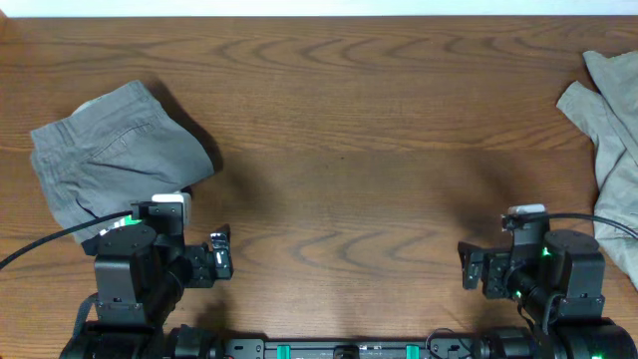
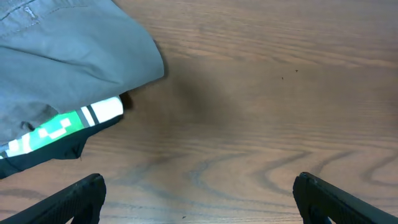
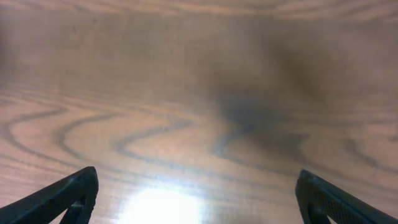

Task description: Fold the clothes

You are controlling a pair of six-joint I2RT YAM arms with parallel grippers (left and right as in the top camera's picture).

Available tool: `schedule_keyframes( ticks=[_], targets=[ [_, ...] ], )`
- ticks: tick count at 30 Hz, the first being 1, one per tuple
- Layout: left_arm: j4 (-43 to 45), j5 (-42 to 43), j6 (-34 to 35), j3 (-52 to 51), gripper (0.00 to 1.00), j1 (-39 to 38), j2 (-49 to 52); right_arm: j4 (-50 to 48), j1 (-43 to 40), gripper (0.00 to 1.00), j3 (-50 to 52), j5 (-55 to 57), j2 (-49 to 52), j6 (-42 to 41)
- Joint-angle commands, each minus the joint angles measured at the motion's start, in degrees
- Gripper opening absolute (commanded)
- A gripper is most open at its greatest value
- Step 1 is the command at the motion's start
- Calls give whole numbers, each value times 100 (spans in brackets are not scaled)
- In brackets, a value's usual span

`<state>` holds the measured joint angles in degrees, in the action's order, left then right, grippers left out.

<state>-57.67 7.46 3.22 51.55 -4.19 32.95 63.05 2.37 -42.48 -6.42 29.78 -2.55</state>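
1. Left gripper [image 1: 221, 252], right gripper [image 1: 469, 265]: jaws wide, empty.
2. Grey shorts [image 1: 120, 150] bundled upper left; khaki garment [image 1: 610, 130] crumpled at right edge.
3. Probably next: right gripper draws khaki garment to centre.

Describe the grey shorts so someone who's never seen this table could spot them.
Start at the wooden table, left side, just beyond the left arm. The grey shorts lie there in a compact bundle; the other garment, paler, sprawls off the right edge.

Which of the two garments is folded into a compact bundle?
The grey shorts on the left; the paler garment at the right edge lies loose and crumpled.
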Motion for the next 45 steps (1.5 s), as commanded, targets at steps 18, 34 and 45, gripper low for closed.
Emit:
schedule_keyframes(
  ticks=[18,34,45],
  targets=[
    [-11,-59,72,-24,98,-9,-11,-46,-48,99,160,-87,-1027,11],
    [-11,-59,72,-24,98,-9,-11,-3703,-48,99,2946,-479,-2946,201],
    [-11,-59,72,-24,98,-9,-11,-6074,-48,99,4216,-474,-2951,579]
  ],
)
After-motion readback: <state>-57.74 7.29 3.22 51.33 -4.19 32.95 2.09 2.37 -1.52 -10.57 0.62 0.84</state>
